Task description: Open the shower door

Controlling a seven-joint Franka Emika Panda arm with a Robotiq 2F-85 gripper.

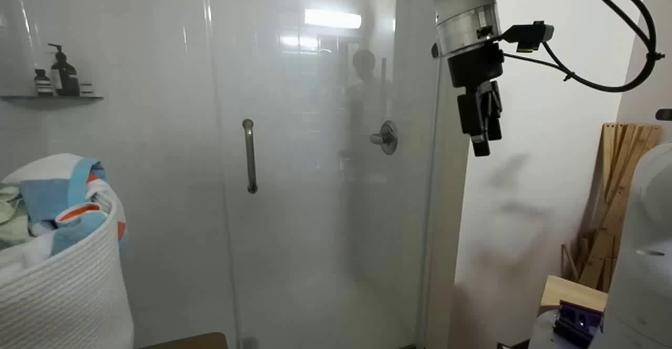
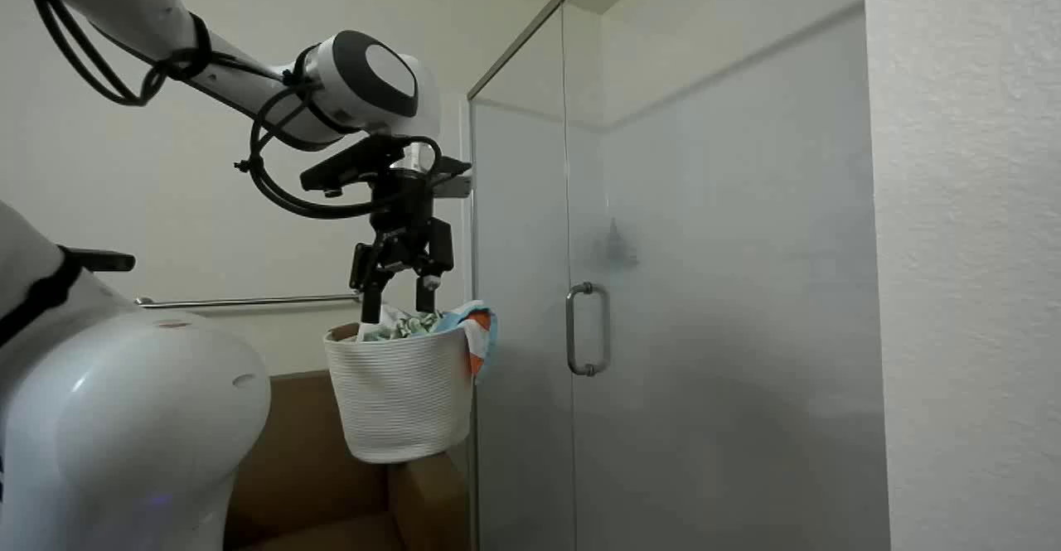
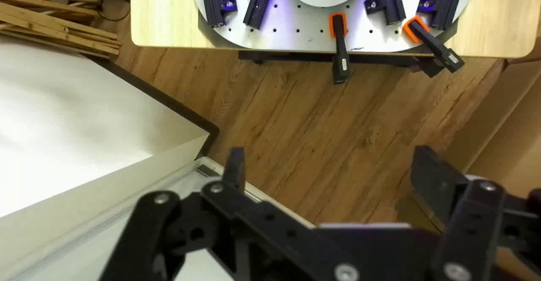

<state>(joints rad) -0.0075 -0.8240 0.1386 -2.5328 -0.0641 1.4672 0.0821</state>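
The shower door, a clear glass panel, shows in both exterior views (image 1: pixel 310 233) (image 2: pixel 729 418). It looks shut, its edge in line with the fixed glass panel (image 1: pixel 157 207) (image 2: pixel 520 286). Its vertical silver handle (image 1: pixel 250 156) (image 2: pixel 572 330) is near the seam. My gripper points down, away from the handle, and touches nothing. In an exterior view the gripper (image 2: pixel 399 304) is left of the handle with its fingers apart. In an exterior view it (image 1: pixel 484 144) is right of the door. In the wrist view the gripper (image 3: pixel 329 154) is open and empty; the handle is out of view.
A white basket with towels (image 1: pixel 68 291) (image 2: pixel 402 402) stands by the fixed panel, near a brown sofa (image 2: pixel 307 451). The robot's wooden table (image 3: pixel 169 15) holds clamps (image 3: pixel 340 48). A white wall (image 1: pixel 546 128) adjoins the shower, with wooden slats (image 1: pixel 625 181) beside it.
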